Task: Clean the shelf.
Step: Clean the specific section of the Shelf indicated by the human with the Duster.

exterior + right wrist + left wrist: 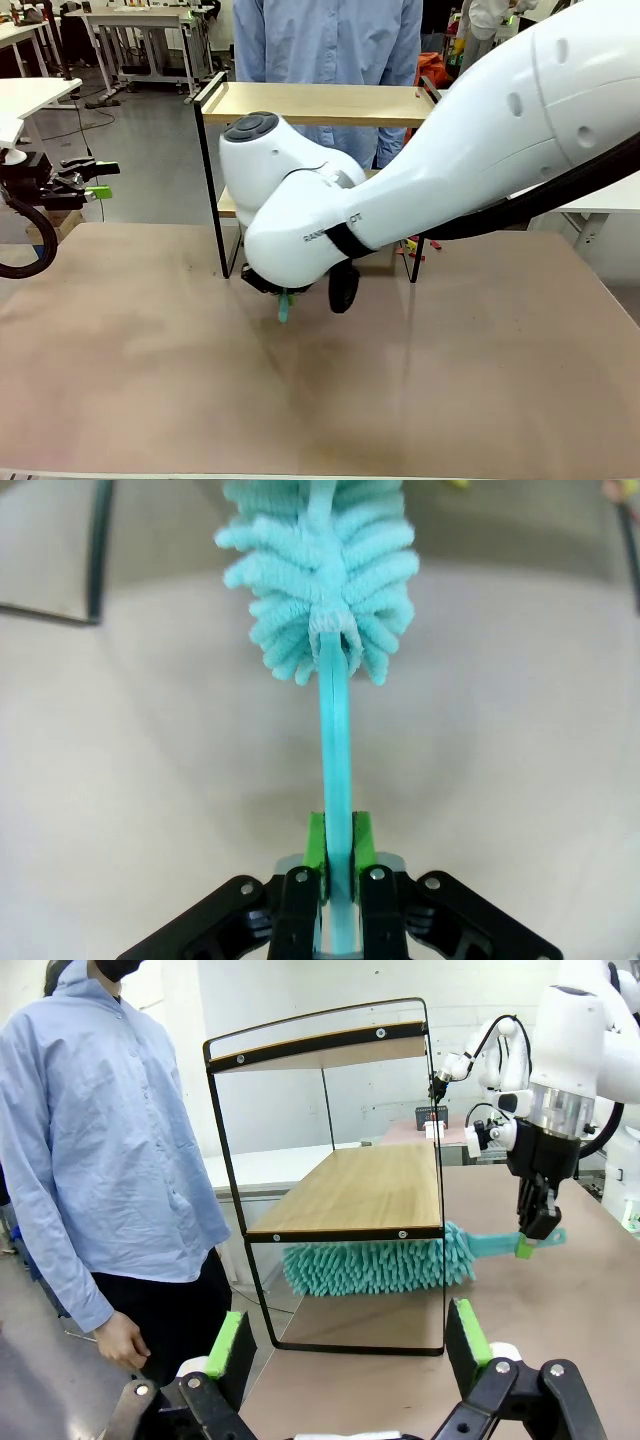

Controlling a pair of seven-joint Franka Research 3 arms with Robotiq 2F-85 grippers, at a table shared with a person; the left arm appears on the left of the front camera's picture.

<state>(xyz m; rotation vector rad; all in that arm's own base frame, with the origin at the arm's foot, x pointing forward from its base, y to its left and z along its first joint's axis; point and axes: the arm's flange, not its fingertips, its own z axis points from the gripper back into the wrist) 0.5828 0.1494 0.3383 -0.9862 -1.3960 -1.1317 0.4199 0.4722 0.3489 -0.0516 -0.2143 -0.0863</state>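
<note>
The shelf (350, 1185) stands at the far side of the brown table, two light wooden boards in a thin black frame; its top board (320, 103) shows above my right arm. A teal fluffy duster (375, 1260) reaches under the lower board, low over the table. My right gripper (540, 1228) is shut on the duster's flat teal handle (335, 750), green pads pressed on both sides (338, 845). In the front view the arm covers that gripper and only the handle's tip (285, 305) peeks out. My left gripper (95, 180) hangs open at the far left, nothing between its fingers (347, 1345).
A person in a light blue shirt (90, 1140) stands close behind the shelf, one hand (125, 1340) hanging down. My bulky right arm (420, 170) crosses the middle of the table (320, 400). White tables (30, 95) stand off to the left.
</note>
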